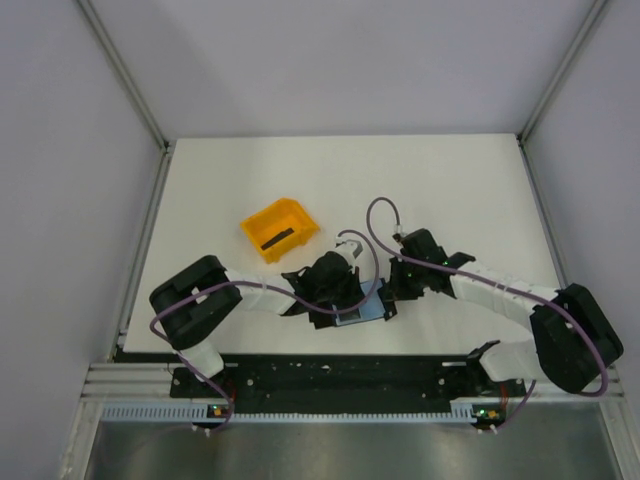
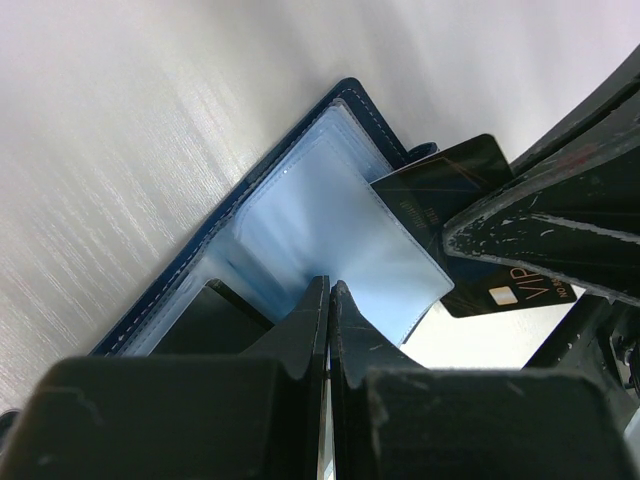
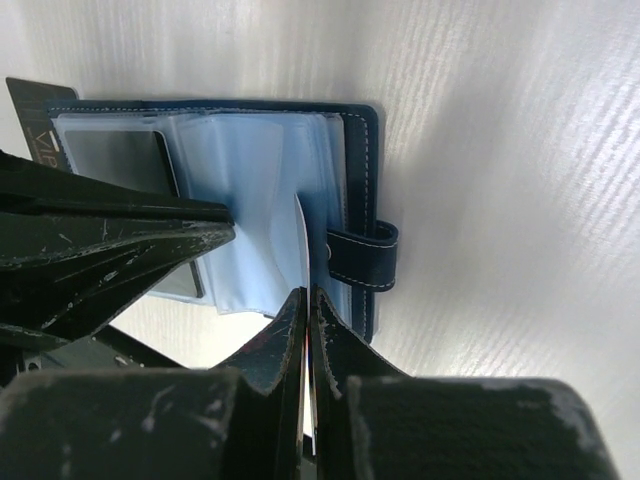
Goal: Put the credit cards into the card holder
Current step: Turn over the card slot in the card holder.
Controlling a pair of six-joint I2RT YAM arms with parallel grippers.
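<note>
As the right gripper (image 3: pixel 305 298) stands: fingers pressed together, clamped on a credit card (image 2: pixel 440 175) that shows only as a thin pale edge rising from the tips, lower centre of its own view.
Credit card: black, printed "VIP". Right of centre in the left wrist view, its leading corner sits at the mouth of a clear sleeve (image 2: pixel 320 210), with most of the card outside.
Left gripper (image 2: pixel 328 292): fingers together at that sleeve's near edge, bottom centre of its view. Whether it pinches the leaf or only pins it, I cannot tell.
Card holder (image 3: pixel 358 150): lying open on the table (image 1: pixel 450 180), low centre of the top view between both wrists. Its strap (image 3: pixel 365 252) is just beside the held card.
Other credit card (image 3: pixel 35 120): a corner pokes past the holder's upper-left end, not yet in a pocket.
Orange bin (image 1: pixel 290 212): up and left of the holder, well apart. A dark strip (image 1: pixel 277 238) lies inside, too small to identify.
Step in hand: feeding the held card into the sleeve.
Doing it well: hold the card parallel to the leaf, lead with one corner and slide along the sleeve, not down into it. The left fingers should steady the mouth so the plastic does not buckle or the holder skate. Release only once the card is seated.
</note>
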